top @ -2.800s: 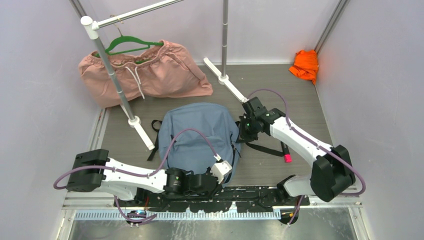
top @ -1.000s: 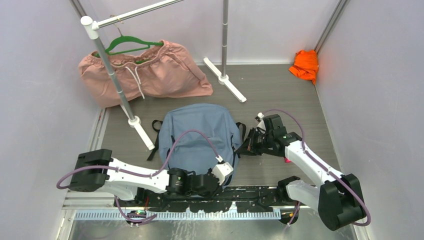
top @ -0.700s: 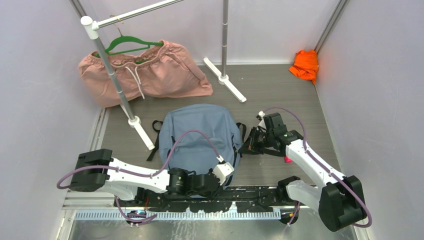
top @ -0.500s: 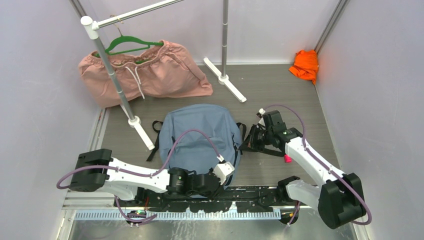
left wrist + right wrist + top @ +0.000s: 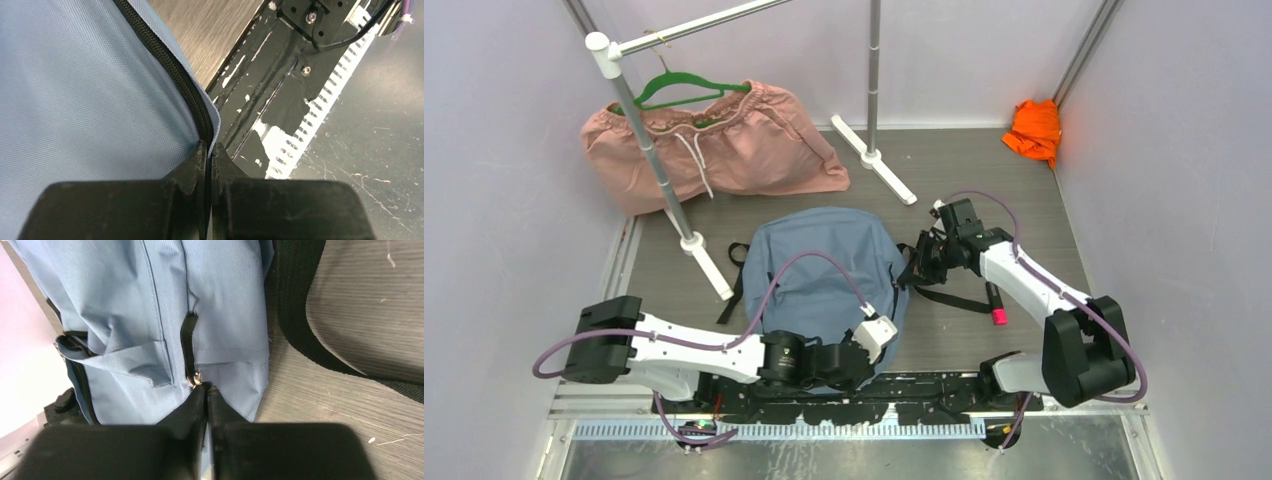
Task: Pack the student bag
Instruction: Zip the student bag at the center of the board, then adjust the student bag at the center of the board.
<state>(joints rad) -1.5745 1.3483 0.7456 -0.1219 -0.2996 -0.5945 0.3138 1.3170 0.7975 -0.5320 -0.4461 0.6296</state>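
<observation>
right hand [image 5: 204, 388]: easing open on the end of the zip pull [image 5: 189, 342], at the right side of the bag [image 5: 824, 262], beside a black strap [image 5: 300, 310].
left hand [image 5: 210, 148]: clamped on the bag's near edge at the zip seam, close to the arm bases.
bag: blue, lying flat mid-bench; zip closed where it shows.
step, as judged: opening the bag; nothing packed yet.
next move calls for: both hands letting go of the bag.
bench [image 5: 984, 180]: grey wood-grain; pen [image 5: 996, 305] by the strap; pink garment [image 5: 724, 150] at a rack [image 5: 649, 150]; orange cloth [image 5: 1034, 128] in the far right corner.
room: pale lilac walls.
</observation>
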